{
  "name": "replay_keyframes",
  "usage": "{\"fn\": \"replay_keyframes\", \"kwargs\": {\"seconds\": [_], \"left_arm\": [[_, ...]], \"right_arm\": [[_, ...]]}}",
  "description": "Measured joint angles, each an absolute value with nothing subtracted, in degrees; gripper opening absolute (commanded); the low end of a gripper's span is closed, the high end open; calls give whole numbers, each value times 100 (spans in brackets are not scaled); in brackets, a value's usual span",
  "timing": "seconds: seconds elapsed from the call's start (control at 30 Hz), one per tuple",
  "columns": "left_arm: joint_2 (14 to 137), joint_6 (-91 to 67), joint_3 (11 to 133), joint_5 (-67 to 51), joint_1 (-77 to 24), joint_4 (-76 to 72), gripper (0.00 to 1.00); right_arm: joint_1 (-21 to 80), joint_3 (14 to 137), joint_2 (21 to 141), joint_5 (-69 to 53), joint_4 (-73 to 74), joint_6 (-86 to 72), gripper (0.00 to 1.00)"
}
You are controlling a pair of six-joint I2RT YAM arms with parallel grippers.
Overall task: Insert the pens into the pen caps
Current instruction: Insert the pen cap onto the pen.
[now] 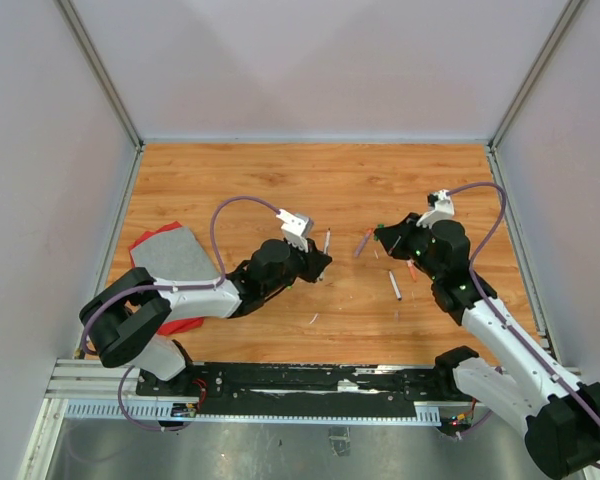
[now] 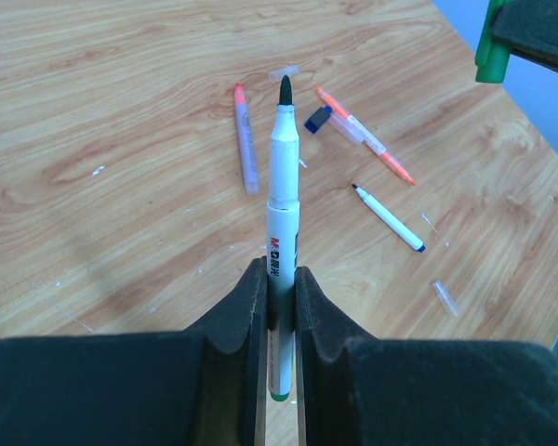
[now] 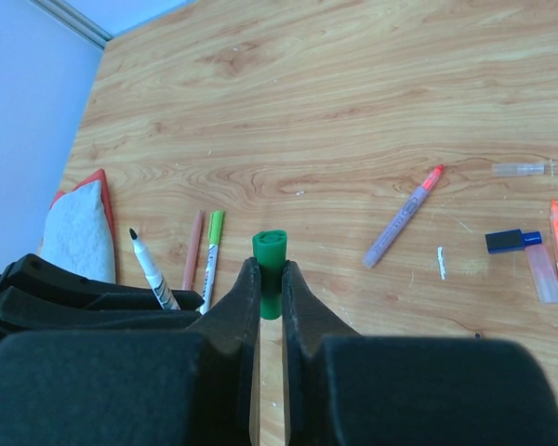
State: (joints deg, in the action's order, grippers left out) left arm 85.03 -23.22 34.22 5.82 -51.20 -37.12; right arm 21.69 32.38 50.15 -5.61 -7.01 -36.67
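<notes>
Legend, both wrist views and the overhead view, over a wooden surface (image 1: 280,180). My left claw (image 2: 279,279) is closed on the white pen (image 2: 281,186), clamping its lower barrel. The dark, uncapped tip points away from the wrist camera. A green end shows just below the fingers, and the stretch of barrel between the pads is in view. My right claw (image 3: 271,279) is closed on the green cap (image 3: 270,249). The cap's top end stands clear of the fingertips and its lower part is covered by them; whether that end is the open one I cannot tell. The two claws face each other over the middle of the surface, apart, with pen tip and cap not touching. From overhead the held pen can be made out, the cap only as a tiny green spot. Lying loose between the claws are a grey pen with an orange tip (image 2: 246,139), a blue cap (image 2: 318,118), an orange pen (image 2: 377,149) just beside that cap, a thin white pen with a blue end (image 2: 388,216), a clear cap (image 2: 284,72) and a second clear cap (image 2: 444,297). A brownish pen (image 3: 193,249) and a green-tipped pen (image 3: 212,255) lie side by side, their near ends hidden behind my left claw. A grey cloth with a red edge (image 3: 79,223) is partly cut off by the same claw.
</notes>
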Motion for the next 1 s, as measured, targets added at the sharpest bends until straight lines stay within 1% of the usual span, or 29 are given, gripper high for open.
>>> {"fn": "replay_keyframes", "kwargs": {"seconds": [0.33,0.63,1.0], "left_arm": [[8503,-2161,3461,659,-5319,-3717,1],[8503,-1953,3461,731,-5621,-3802,1],[8468,-1732,3385,670,-5758,-4156,0]], "right_arm": [[2078,3236,4781,-585,-1033,-3664,1],[2078,2936,4615,-650,-1992,-3806,0],[2078,2696,4893,-1319,-3277,-4163,1]]}}
